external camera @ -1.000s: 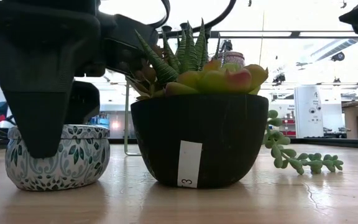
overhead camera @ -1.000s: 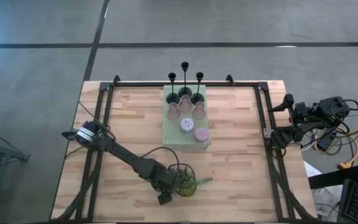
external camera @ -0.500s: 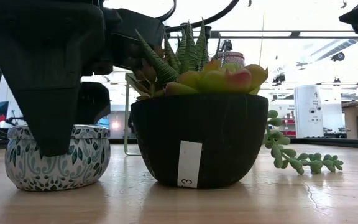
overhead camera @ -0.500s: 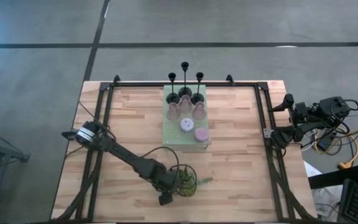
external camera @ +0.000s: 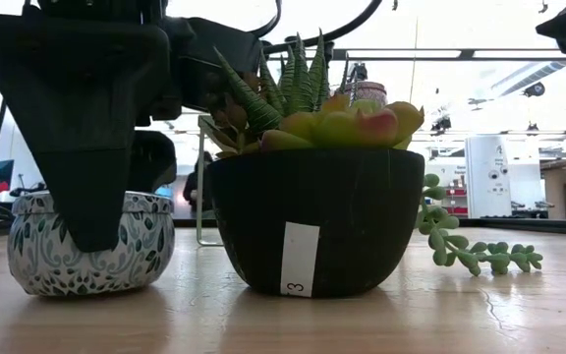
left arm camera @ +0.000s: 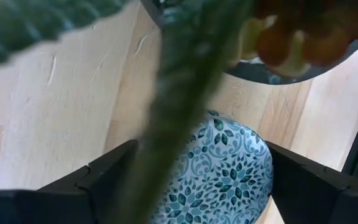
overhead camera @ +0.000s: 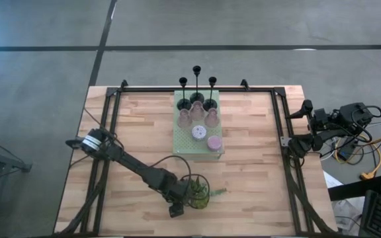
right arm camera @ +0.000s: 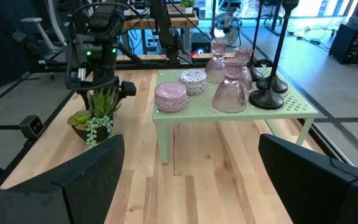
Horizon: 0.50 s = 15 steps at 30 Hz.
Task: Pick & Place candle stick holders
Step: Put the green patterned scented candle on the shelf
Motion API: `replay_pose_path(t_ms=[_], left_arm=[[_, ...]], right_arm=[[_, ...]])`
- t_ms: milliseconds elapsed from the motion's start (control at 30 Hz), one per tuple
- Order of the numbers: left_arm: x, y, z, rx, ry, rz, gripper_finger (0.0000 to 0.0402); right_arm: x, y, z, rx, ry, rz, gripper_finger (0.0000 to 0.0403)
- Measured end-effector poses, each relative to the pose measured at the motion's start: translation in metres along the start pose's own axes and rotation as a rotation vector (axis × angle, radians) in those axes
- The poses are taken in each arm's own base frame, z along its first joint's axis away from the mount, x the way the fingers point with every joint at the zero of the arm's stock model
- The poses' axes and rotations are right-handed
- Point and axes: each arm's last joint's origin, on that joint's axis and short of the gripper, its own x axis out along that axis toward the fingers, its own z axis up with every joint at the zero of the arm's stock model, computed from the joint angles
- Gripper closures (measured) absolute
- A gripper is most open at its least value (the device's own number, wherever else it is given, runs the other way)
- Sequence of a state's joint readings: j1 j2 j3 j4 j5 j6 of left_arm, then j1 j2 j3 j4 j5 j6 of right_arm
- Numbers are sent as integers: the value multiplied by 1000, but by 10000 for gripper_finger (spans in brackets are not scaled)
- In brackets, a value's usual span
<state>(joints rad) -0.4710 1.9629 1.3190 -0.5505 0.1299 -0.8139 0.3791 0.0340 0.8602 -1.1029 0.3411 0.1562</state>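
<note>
A round white cup with a blue leaf pattern (external camera: pixel 91 246) stands on its base on the table near the front edge, left of the potted plant (external camera: pixel 308 216). My left gripper (left arm camera: pixel 202 152) is closed on the cup and points down over it, one finger on its near side (external camera: pixel 86 147) and one on its far side. In the high view the gripper (overhead camera: pixel 175 201) hides the cup. Three black sticks (overhead camera: pixel 196 86), three pink glass holders (overhead camera: pixel 197 116) and two small cups (overhead camera: pixel 206 137) stand on the green mat (overhead camera: pixel 180 142). My right gripper (right arm camera: pixel 191 186) waits open at the table's right edge. My left gripper's fingers stand astride the patterned cup's round wall (left arm camera: pixel 263 155), coming from above. A blurred plant leaf covers one side in the wrist view, but the fingers touch the wall. The cup rests upright on the table.
The potted plant (overhead camera: pixel 198 194) stands right beside the cup and the left gripper, its leaves reaching in front of the left wrist camera. A trailing sprig (external camera: pixel 470 251) lies on the table to the pot's right. The mat is a raised stand on legs (right arm camera: pixel 163 140).
My left gripper has shifted a little toward the table's right, toward the plant pot, staying down around the cup. The cup stays where it was on the table.
</note>
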Motion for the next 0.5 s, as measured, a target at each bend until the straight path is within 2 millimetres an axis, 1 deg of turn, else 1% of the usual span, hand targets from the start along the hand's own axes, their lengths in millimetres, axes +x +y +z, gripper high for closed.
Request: replay_pose_path(t_ms=[133,267,500], left_arm=[[0,2,-1,-3,15,14,80],[0,4,-1,-17,25,24,90],[-1,5,-1,-31,34,35,90]], right_arm=[[0,0,0,0,0,0,37],[0,0,0,0,0,0,37],[0,0,0,0,0,0,37]])
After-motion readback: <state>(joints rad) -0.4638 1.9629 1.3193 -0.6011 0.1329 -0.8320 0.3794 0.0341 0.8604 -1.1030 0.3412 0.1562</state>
